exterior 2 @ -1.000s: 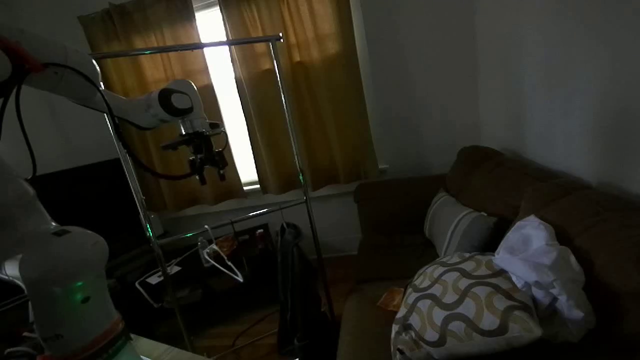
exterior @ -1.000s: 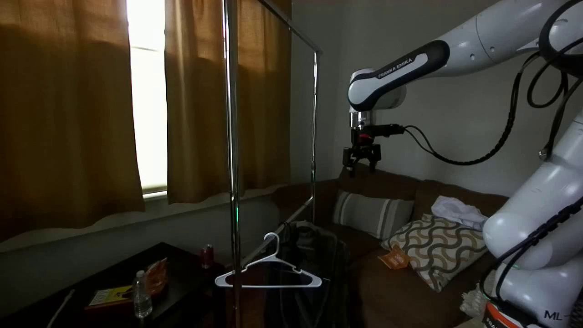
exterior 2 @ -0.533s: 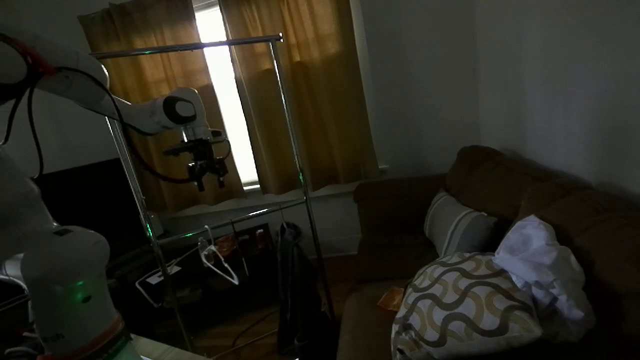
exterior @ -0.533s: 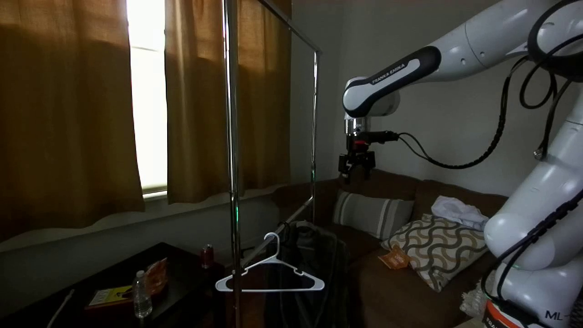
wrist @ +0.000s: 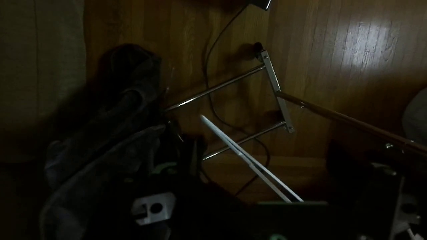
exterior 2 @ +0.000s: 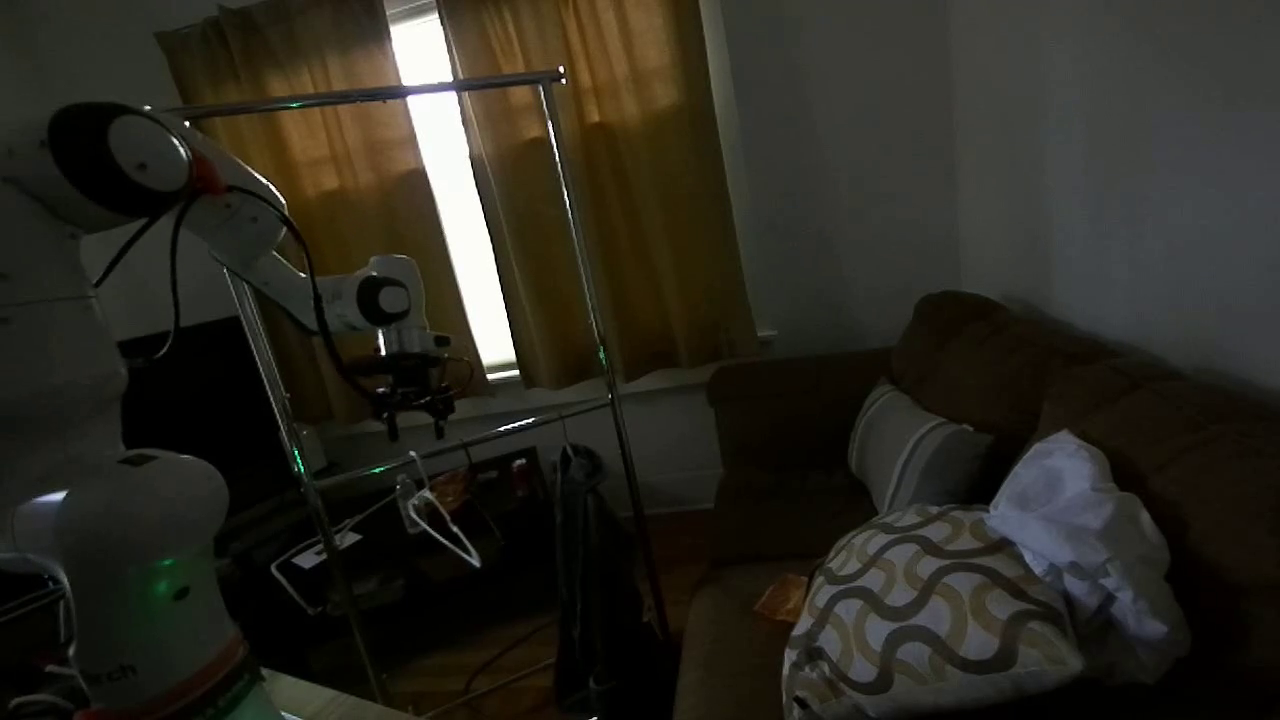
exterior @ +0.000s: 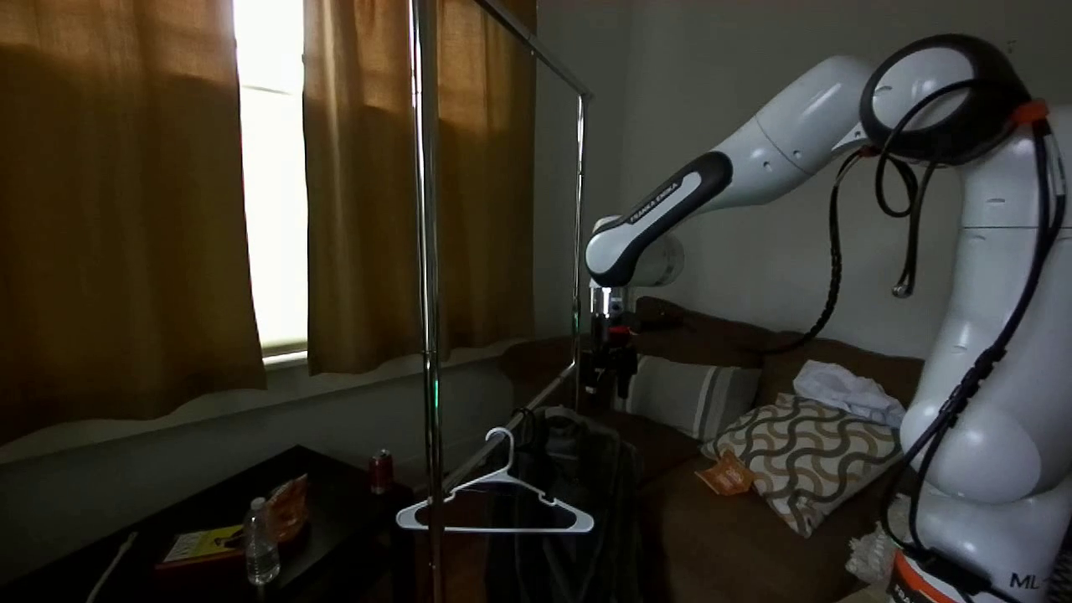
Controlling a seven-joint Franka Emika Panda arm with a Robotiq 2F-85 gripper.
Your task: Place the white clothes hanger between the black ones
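Note:
The white clothes hanger hangs by its hook on the lower rail of a metal rack. It also shows in an exterior view and edge-on in the wrist view. A thin dark hanger hangs beside it, faint. A dark hook shows by the dark jacket; the rest of the black hangers is hidden or too dark to tell. My gripper points down above the hanger and rail, apart from both. Its fingers are spread with nothing between them in an exterior view.
The rack's near post and upper rail frame the space. The lower rail runs under my gripper. A dark table holds a bottle and a can. A brown sofa with pillows stands beside the rack.
My gripper has come down toward the lower rail, moving leftward in an exterior view. It stays open. The white hanger has swung slightly on the rail.

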